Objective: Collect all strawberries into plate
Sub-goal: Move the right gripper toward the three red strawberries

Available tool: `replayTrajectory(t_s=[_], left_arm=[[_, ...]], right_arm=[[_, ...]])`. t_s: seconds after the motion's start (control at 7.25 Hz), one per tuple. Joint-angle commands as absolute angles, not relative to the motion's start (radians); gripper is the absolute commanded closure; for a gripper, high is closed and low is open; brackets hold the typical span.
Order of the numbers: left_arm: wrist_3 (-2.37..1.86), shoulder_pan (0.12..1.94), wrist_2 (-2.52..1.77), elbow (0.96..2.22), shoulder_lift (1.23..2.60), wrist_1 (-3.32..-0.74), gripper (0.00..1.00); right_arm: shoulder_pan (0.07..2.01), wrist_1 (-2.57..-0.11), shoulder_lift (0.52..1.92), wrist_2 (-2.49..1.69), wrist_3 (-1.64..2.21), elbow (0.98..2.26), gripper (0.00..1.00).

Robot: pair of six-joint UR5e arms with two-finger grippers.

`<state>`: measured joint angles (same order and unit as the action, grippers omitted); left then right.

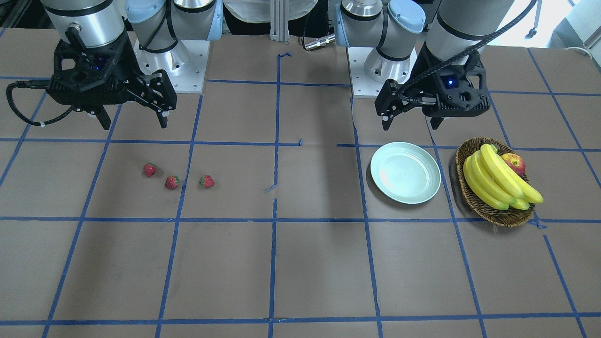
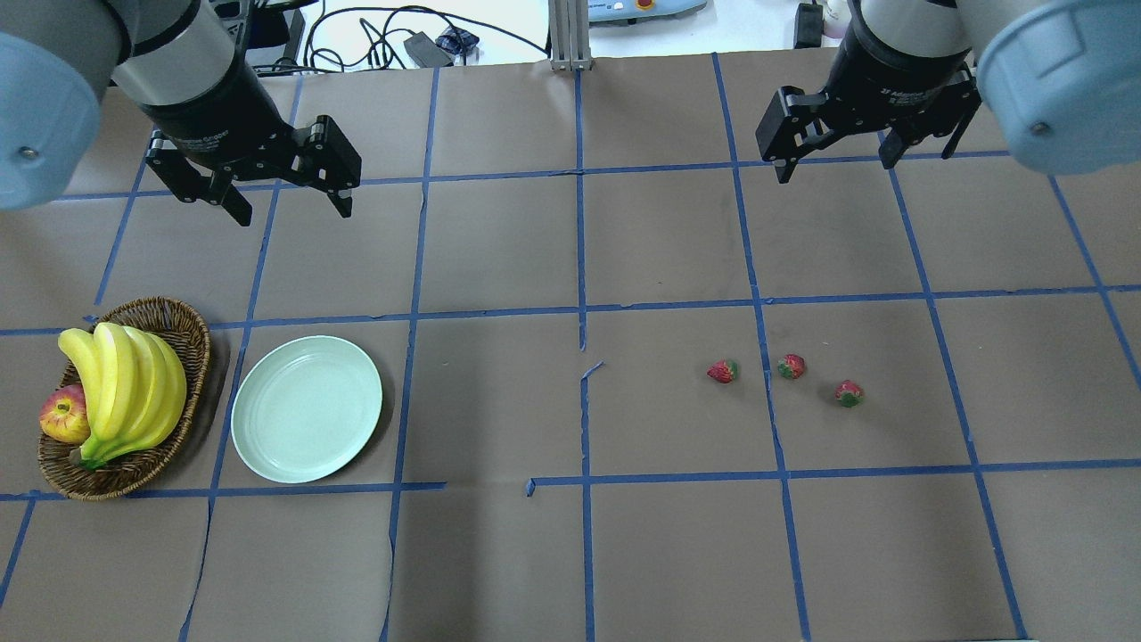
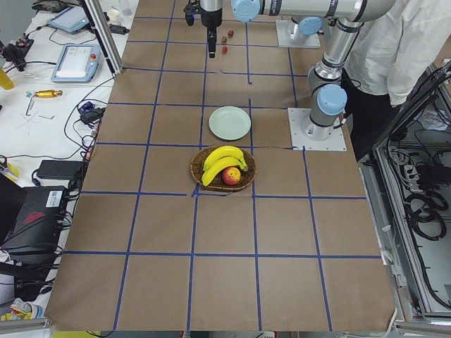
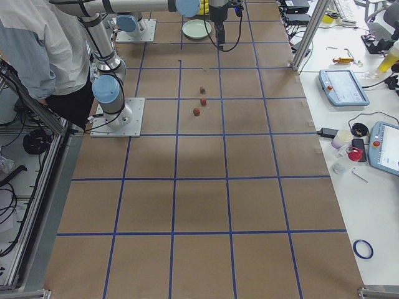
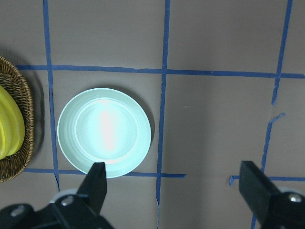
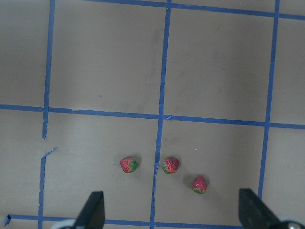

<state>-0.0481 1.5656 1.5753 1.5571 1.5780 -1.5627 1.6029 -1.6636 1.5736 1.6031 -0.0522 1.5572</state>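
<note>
Bright, even light; plate glare

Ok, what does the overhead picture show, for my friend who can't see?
Three small red strawberries lie in a row on the right of a brown table, far from an empty pale green plate on the left. A basket of bananas and an apple sits beside the plate. Two robot arms hover farther back, jaws open.

logging three strawberries lying in loose row, right half | noting plate sitting just beside basket | seeing left gripper, right gripper hanging spread-fingered
</note>
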Motion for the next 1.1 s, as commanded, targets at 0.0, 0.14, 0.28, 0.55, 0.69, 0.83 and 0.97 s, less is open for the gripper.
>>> replayTrajectory(t_s=[0.0, 0.14, 0.28, 0.55, 0.69, 0.83, 0.97], left_arm=[[-0.049, 1.566, 1.575, 1.559, 1.578, -1.562, 0.00], [-0.049, 1.566, 1.575, 1.559, 1.578, -1.562, 0.00], [-0.048, 1.566, 1.575, 1.559, 1.577, -1.562, 0.00], [-0.049, 1.565, 1.575, 1.559, 1.580, -1.562, 0.00], [-0.049, 1.566, 1.575, 1.560, 1.585, -1.562, 0.00], [-0.049, 1.565, 1.575, 1.569, 1.586, -1.559, 0.00], [-0.049, 1.565, 1.575, 1.571, 1.585, -1.557, 0.00]], right_arm=[[1.603, -1.640, 1.572, 1.600, -0.054, 1.560, 0.00], [1.603, -1.638, 1.569, 1.600, -0.054, 1.566, 0.00], [1.603, -1.629, 1.566, 1.604, -0.069, 1.589, 0.00], [1.565, -1.640, 1.528, 1.600, -0.109, 1.702, 0.00], [1.534, -1.720, 1.513, 1.598, -0.150, 1.785, 0.00], [1.502, -1.849, 1.513, 1.597, -0.196, 1.896, 0.00], [1.458, -1.974, 1.513, 1.597, -0.266, 2.002, 0.00]])
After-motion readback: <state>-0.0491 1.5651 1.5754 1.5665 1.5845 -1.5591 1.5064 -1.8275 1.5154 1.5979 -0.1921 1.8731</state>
